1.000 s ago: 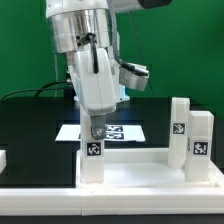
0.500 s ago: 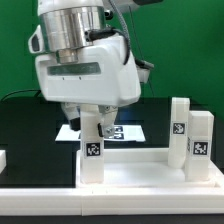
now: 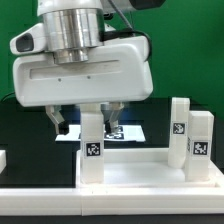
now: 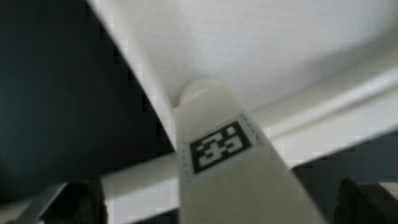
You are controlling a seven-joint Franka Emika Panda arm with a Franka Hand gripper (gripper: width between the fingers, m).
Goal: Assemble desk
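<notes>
While straddling the upright white square-post plastic leg point(image 3: 92, 140) at the exterior view's left, spread wide, the fingers point(image 3: 59, 122) of the two-finger gripper point(image 3: 85, 122) flank the post without touching, so holding nothing by the look of it. Same reading from the wrist view: tagged leg point(image 4: 221, 150) rising between the two dark fingers point(image 4: 68, 200) with clear gaps on both sides. Leg seemingly standing in the near-left corner of the wide flat white plastic desk top with raised rim point(image 3: 140, 170), which lies on the black tabletop point(image 3: 30, 125) toward the near edge; whether fully seated in its socket, cannot be told. Two more white tagged posts point(image 3: 190, 135) upright at the top's right end, well apart from the gripper. Thin flat white marker board point(image 3: 125, 131) lying just beyond, partly hidden. Likely risks: closing off-centre and tipping or cocking the post in its socket; pressing or twisting with one finger landing first and shifting the whole top; descending too low and striking the raised rim beside the leg's base. Open room plentiful above and to the far side; tight only at the rim and at the near tabletop edge. Broad white wrist housing point(image 3: 80, 70) looms over the leg, yet clear of the right-hand posts.
</notes>
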